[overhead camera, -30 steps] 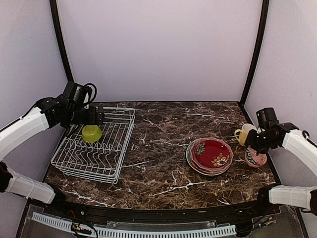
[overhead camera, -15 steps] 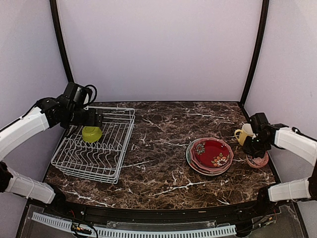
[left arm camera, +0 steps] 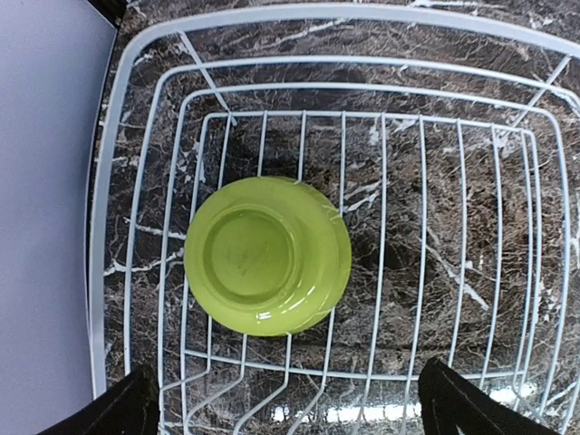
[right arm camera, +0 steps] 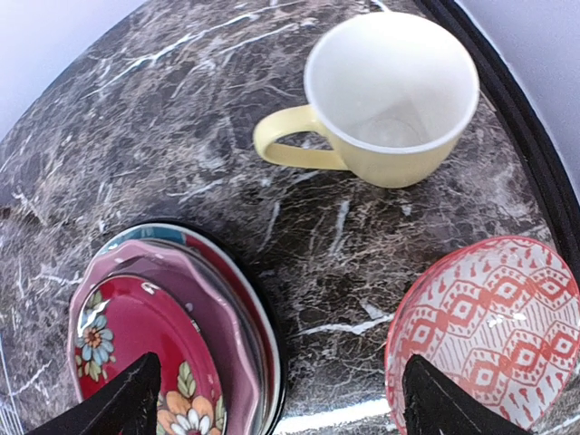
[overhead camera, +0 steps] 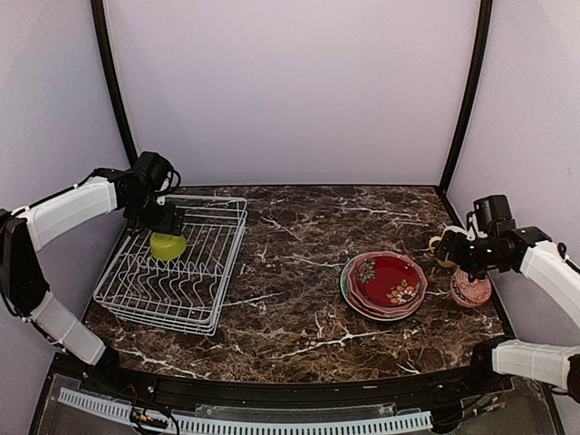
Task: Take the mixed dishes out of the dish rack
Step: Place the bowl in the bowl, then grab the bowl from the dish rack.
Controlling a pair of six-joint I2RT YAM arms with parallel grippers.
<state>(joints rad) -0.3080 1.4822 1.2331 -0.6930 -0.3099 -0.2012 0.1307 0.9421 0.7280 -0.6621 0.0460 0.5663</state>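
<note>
Lime-green bowl (left arm camera: pixel 267 256) — upside down — sits inside the dish rack (overhead camera: pixel 181 281).

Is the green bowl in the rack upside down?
Yes, upside down. The left wrist view shows the green bowl with its round bottom ring facing up, inside the dish rack.

This looks like a robotics lab booth staged as a kitchen counter. Plain pale lilac wall panels (overhead camera: pixel 290 91) and black upright posts (overhead camera: pixel 111 82) box in a dark brown marble-patterned tabletop (overhead camera: pixel 299 227). A white-and-black left robot arm (overhead camera: pixel 68 208) and its right twin (overhead camera: pixel 548 263) flank it, a white slotted cable duct (overhead camera: pixel 272 422) runs along the front, and a white wire dish rack (overhead camera: pixel 154 313) and stacked floral plates (overhead camera: pixel 385 283) are the kitchen props.
</note>
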